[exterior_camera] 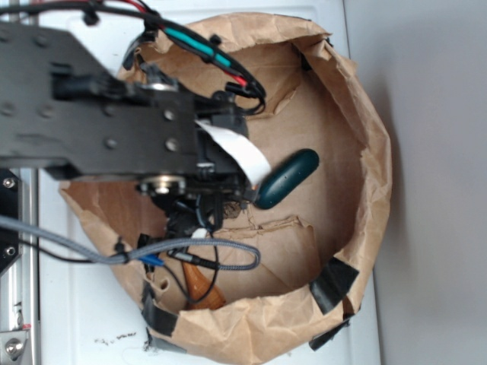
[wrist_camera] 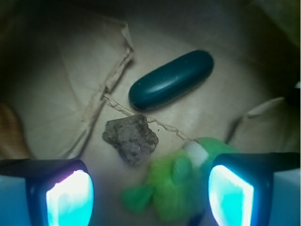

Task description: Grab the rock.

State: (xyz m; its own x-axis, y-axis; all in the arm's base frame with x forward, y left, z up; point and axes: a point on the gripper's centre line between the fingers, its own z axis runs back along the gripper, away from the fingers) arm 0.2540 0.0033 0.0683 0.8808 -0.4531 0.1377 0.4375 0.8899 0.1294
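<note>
Wrist view: contents of a brown paper bag (wrist_camera: 61,80) with its sides rolled down, seen from just above.

Rock (wrist_camera: 130,137): small, grey, rough and jagged, lying on the paper floor between the other items. Likely hard, rigid and dense for its size; the coarse faces should give good friction, though the uneven edges could let it twist. Best taken across its two broader flanks, near the middle.

Green oblong (wrist_camera: 171,79): smooth, dark, just beyond the rock and slightly to its right; not touching it.

Green plush toy (wrist_camera: 176,190): soft, fuzzy, near right, its edge close beside the rock. May be caught by the right finger.

String (wrist_camera: 162,126): thin twisted strand running between rock and oblong.

Tool (wrist_camera: 150,193): fingers apart, holding nothing; the rock sits ahead of the gap, nearer the left finger.

Exterior view: arm (exterior_camera: 91,114) over the bag hides the rock. Orange-brown piece (exterior_camera: 202,289) at the near rim. Bag rests on a white table (exterior_camera: 84,319).
</note>
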